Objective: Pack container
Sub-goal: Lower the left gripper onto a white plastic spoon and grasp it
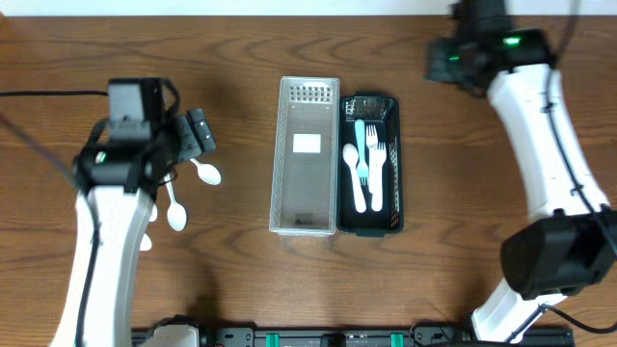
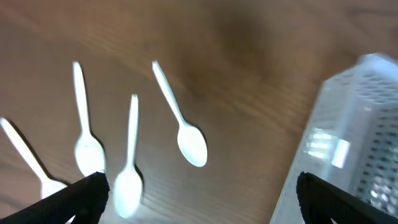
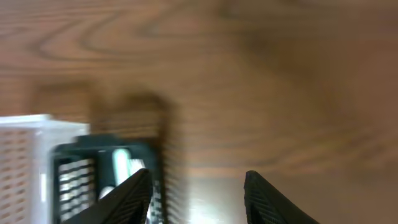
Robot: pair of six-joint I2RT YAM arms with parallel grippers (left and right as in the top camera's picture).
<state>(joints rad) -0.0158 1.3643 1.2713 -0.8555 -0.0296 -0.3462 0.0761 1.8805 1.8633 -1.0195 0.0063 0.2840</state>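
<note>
left wrist view: loose white plastic spoons, likely light, stiff, slick, best pinched mid-handle; left gripper spread wide, right gripper parted, both empty.

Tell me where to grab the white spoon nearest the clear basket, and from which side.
Best take the spoon mid-handle from straight above, left gripper jaws across it. It lies flat on the table, apart from the other spoons; the handle is slim and straight.

You see a brown wood-grain table, a pale strip along its far edge, a black rail with green clips along the near edge, and a thin black cable at left.
</note>
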